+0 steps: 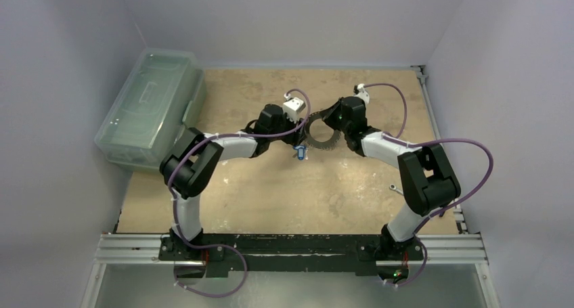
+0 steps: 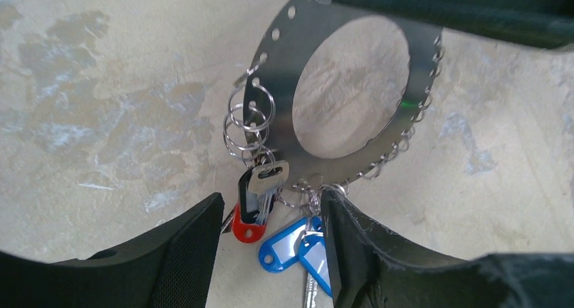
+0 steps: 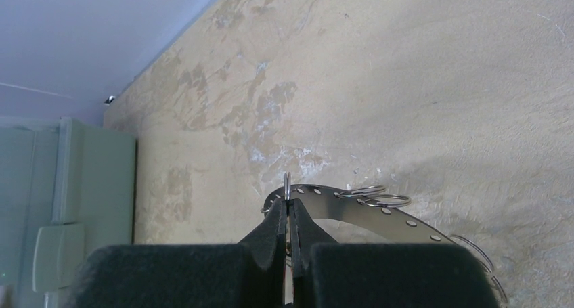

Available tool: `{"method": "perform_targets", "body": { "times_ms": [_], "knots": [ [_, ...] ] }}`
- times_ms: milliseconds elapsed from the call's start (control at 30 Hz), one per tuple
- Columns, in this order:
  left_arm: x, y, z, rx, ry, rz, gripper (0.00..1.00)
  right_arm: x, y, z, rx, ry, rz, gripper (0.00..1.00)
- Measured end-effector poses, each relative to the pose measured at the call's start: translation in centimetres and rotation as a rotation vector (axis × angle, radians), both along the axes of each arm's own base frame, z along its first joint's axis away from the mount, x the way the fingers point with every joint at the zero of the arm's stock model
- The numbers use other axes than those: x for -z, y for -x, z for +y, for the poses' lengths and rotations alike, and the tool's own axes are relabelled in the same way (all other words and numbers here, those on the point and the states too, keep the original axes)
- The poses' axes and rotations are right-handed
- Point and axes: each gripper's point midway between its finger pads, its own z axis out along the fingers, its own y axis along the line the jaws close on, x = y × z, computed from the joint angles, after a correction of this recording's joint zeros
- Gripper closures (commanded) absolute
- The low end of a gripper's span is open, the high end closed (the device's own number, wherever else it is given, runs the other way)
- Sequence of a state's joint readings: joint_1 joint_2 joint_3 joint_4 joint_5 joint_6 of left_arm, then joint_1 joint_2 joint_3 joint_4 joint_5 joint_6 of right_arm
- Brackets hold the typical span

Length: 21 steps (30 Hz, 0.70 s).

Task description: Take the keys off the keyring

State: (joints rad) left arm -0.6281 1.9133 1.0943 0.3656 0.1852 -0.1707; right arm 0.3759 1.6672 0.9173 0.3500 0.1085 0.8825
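Top view: right gripper holds flat silvery perforated metal keyring at mid-table, left gripper just beside. Left wrist: jaws spread either side of dangling red- & blue-headed small metal keys. Right wrist: jaws pinching keyring rim. Step: lining up on 1 key; next needs closing on it, then pulling w/o twisting ring

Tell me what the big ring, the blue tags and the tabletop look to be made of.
The keyring: thin sheet metal, likely steel, brushed silvery with soft reflections. The blue tags: probably plastic, glossy and evenly coloured. The table: apparently wood board, matte tan with worn pale patches.
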Motion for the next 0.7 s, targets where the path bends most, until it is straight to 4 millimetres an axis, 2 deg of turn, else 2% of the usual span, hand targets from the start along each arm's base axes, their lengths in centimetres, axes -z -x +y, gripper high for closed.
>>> {"method": "perform_targets", "body": {
  "times_ms": [167,267,400,567,700],
  "knots": [
    [3.3,0.4,-0.1,0.032,-0.034,0.053,0.52,0.0,0.0,0.0,-0.004,-0.004,0.001,1.00],
    [4.5,0.8,-0.1,0.052,-0.042,0.074,0.56,0.0,0.0,0.1,-0.013,-0.008,0.003,1.00],
    [4.5,0.5,-0.4,0.071,-0.036,0.063,0.61,0.0,0.0,0.0,-0.014,-0.010,0.003,1.00],
    [4.0,-0.6,-0.3,0.063,-0.021,0.039,0.52,0.0,0.1,0.2,-0.028,-0.017,0.006,1.00],
    [4.1,-1.2,-0.1,0.058,-0.021,0.025,0.56,-0.1,0.1,0.2,-0.032,-0.019,0.006,1.00]
  ]
}}
